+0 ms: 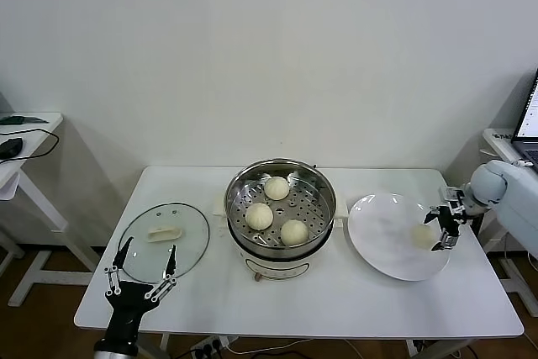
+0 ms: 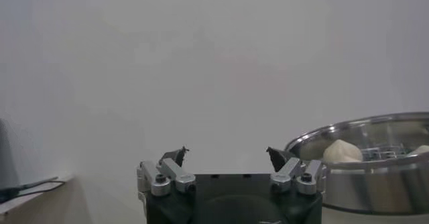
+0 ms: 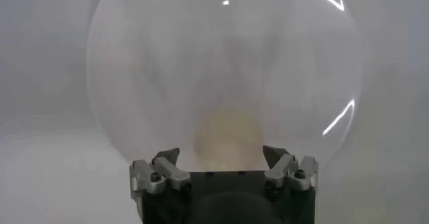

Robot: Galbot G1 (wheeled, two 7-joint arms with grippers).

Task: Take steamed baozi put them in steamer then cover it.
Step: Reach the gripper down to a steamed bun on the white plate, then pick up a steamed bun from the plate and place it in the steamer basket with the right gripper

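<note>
Closest to the robot, the left pincer [image 1: 141, 273] hangs at the front edge of the white surface [image 1: 336, 300], on the left. Its two fingers are spread wide and it holds nothing. It seems to be waiting.

Just past it lies the cover [image 1: 163, 240], flat on the surface to the left of the steamer [image 1: 281, 208]. It is not on the pot yet, so that job is left to do.

In the middle stands the steamer, open at the top. Three baozi sit on its floor with the little holes: one at the front right [image 1: 293, 231], one on the left [image 1: 259, 215], and one at the back [image 1: 276, 187]. So three buns are already in.

To the right of the steamer is a white plate [image 1: 382, 250]. The last baozi [image 1: 421, 234] rests on it, near the right side. The right pincer [image 1: 445, 226] is right beside this bun, with its fingers wide on both sides of it. In the right wrist view the bun [image 3: 226, 137] sits between the finger tips, but I do not think it is squeezed yet.

I think most of the work is done. What is left is to pick up this one bun, put it in the pot with the others, and then set the cover on top.
</note>
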